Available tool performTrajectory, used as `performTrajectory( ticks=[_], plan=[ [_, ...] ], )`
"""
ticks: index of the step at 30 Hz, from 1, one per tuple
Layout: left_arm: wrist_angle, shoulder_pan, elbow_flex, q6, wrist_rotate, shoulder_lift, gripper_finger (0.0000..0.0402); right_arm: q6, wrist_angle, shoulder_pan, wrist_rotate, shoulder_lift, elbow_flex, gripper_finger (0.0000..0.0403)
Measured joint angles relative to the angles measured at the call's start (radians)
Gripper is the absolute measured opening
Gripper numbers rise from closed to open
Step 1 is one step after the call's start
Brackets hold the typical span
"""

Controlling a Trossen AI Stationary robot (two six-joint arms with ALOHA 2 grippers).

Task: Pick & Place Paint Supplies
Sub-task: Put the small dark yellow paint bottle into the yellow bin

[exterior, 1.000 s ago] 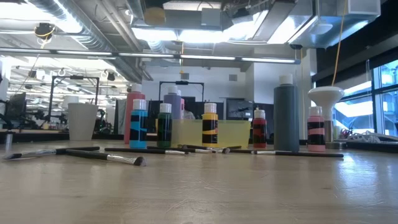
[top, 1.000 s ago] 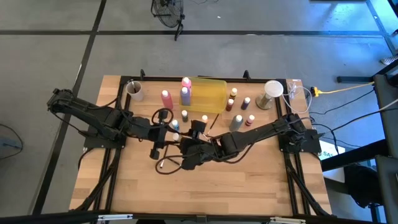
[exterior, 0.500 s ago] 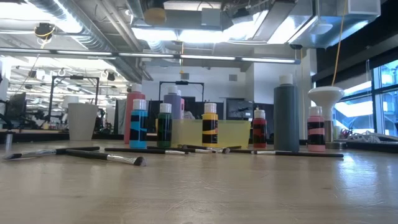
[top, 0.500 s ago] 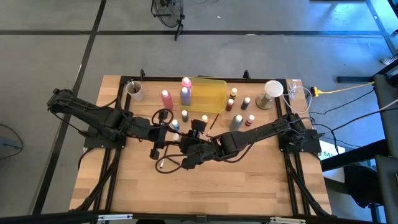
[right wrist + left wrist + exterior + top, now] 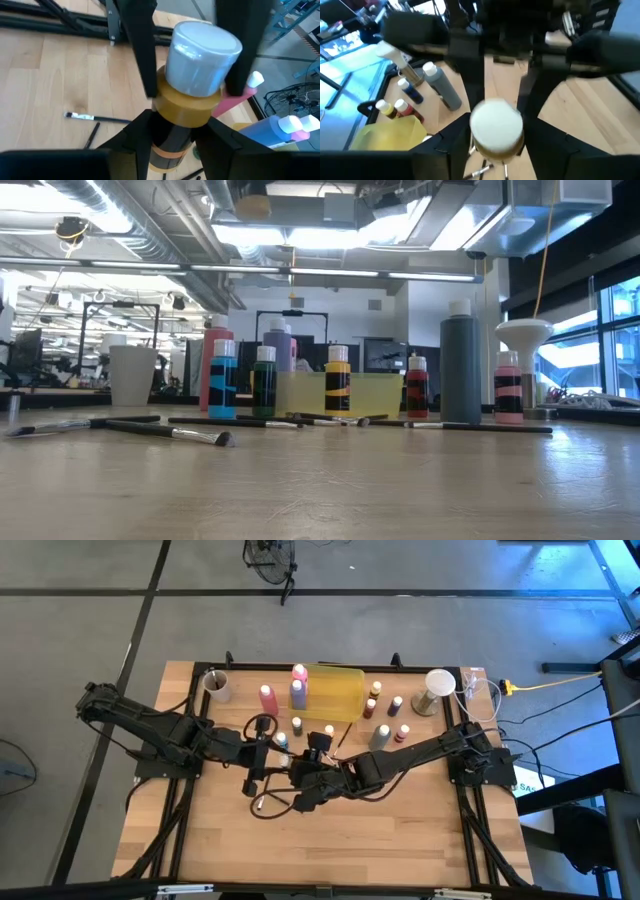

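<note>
Gripping a white-capped yellow bottle (image 5: pixel 187 100), right claw (image 5: pixel 195 82).

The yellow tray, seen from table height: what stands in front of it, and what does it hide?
A yellow bottle and a green bottle stand before the tray. Whatever lies inside or behind its low part is covered.

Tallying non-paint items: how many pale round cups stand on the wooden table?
2: one pale round cup at the table's far-left corner, a second cup near its far-right corner; others may be hidden.
</note>
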Motion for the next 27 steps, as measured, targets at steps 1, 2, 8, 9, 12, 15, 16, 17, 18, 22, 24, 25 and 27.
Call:
performTrajectory(
  ticks=[1, 2, 8, 9, 12, 15, 16, 17, 18, 22, 24, 25, 27],
  plan=[
    [0.006, 0.000, 0.002, -0.001, -0.001, -0.001, 0.0182, 0.001, -0.003, 0.000, -0.004, 0.001, -0.001, 0.0131],
    [0.005, 0.000, 0.002, -0.002, -0.001, -0.002, 0.0186, 0.000, -0.002, 0.000, -0.004, 0.002, -0.001, 0.0131],
    [0.025, 0.000, 0.002, 0.040, -0.006, -0.022, 0.0204, 0.005, 0.001, 0.001, -0.002, 0.002, -0.001, 0.0130],
    [0.024, 0.000, 0.002, 0.051, -0.011, -0.032, 0.0205, 0.005, 0.002, 0.001, 0.000, 0.002, -0.001, 0.0130],
    [0.026, 0.000, 0.002, 0.071, -0.064, -0.070, 0.0206, 0.005, -0.008, 0.004, 0.004, 0.002, -0.001, 0.0130],
    [0.017, 0.002, 0.002, 0.077, -0.118, -0.121, 0.0204, 0.005, -0.012, 0.014, 0.003, 0.003, -0.001, 0.0130],
    [0.000, 0.001, 0.002, 0.077, -0.130, -0.140, 0.0203, 0.005, -0.012, 0.017, 0.007, 0.003, -0.001, 0.0130],
    [-0.018, 0.000, 0.002, 0.078, -0.142, -0.159, 0.0203, 0.005, -0.013, 0.020, 0.022, 0.003, -0.001, 0.0130],
    [-0.038, 0.000, 0.002, 0.077, -0.158, -0.181, 0.0203, 0.005, -0.016, 0.022, 0.043, 0.003, -0.001, 0.0130],
    [-0.157, 0.001, 0.002, 0.019, -0.195, -0.257, 0.0205, 0.003, -0.018, 0.040, 0.120, 0.002, -0.001, 0.0130],
    [-0.211, 0.000, 0.002, -0.023, -0.187, -0.285, 0.0205, -0.001, -0.020, 0.051, 0.142, 0.002, 0.000, 0.0130],
    [-0.236, 0.000, 0.002, -0.043, -0.186, -0.296, 0.0205, -0.004, -0.018, 0.057, 0.150, 0.002, 0.000, 0.0130],
    [-0.276, 0.000, 0.002, -0.076, -0.185, -0.311, 0.0203, -0.010, -0.013, 0.065, 0.176, 0.002, 0.001, 0.0130]
  ],
)
